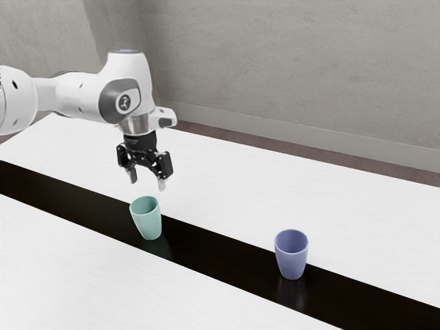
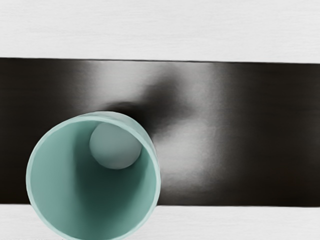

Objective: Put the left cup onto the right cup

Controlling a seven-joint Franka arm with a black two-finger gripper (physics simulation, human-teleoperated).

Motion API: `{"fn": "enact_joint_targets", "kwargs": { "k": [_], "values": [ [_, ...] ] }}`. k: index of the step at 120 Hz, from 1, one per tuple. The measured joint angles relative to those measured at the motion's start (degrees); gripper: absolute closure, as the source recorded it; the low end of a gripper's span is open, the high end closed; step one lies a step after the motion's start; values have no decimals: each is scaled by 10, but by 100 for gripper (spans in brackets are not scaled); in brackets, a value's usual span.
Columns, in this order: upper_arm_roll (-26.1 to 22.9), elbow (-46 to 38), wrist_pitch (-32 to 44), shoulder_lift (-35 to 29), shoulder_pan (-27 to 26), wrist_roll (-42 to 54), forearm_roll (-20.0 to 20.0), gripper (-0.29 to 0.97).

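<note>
Left cup: a pale green cup stands on its base, mouth up, on the black stripe that crosses the white table. Nothing touches it. In the wrist view the green cup is seen from above under the hand, its rim round and its small circular floor visible inside; it rests on the black stripe near the middle of that band's width.

Right cup: a blue cup, also mouth up, stands on the same stripe at about 4 o'clock from the green cup and well apart from it.

Gripper: it hangs at 12 o'clock of the green cup, above the rim and clear of it, pointing down. Its two fingers are spread apart with only air between them.

Arm: the white links reach in from about 10 o'clock of the gripper, from the exterior view's left.

Background: a grey wall stands behind the table's far edge.
</note>
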Motion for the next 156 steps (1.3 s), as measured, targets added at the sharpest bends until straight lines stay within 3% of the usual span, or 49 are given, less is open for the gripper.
{"fn": "enact_joint_targets", "kwargs": {
  "k": [156],
  "values": [
    [-2, -44, 86, 57, -8, -47, -16, 3]
  ]
}}
